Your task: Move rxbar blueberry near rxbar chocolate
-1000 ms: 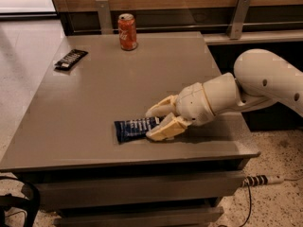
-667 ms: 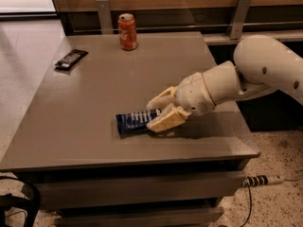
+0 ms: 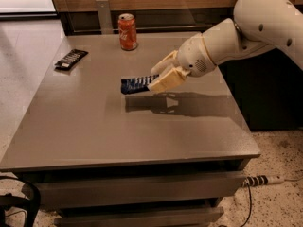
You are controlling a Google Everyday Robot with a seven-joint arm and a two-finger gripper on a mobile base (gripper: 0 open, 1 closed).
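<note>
The rxbar blueberry, a dark blue wrapper with white lettering, hangs in the air above the middle of the grey table, with its shadow on the surface below. My gripper is shut on the bar's right end, its cream fingers above and below it. The white arm comes in from the upper right. The rxbar chocolate, in a black wrapper, lies flat near the table's far left edge, well left of the gripper.
A red soda can stands upright at the far edge of the table, behind the gripper. A wooden wall runs behind the table. A power strip and cable lie on the floor at the right.
The gripper has lifted the blue bar off the table near the front edge and carried it up and toward the far edge.
</note>
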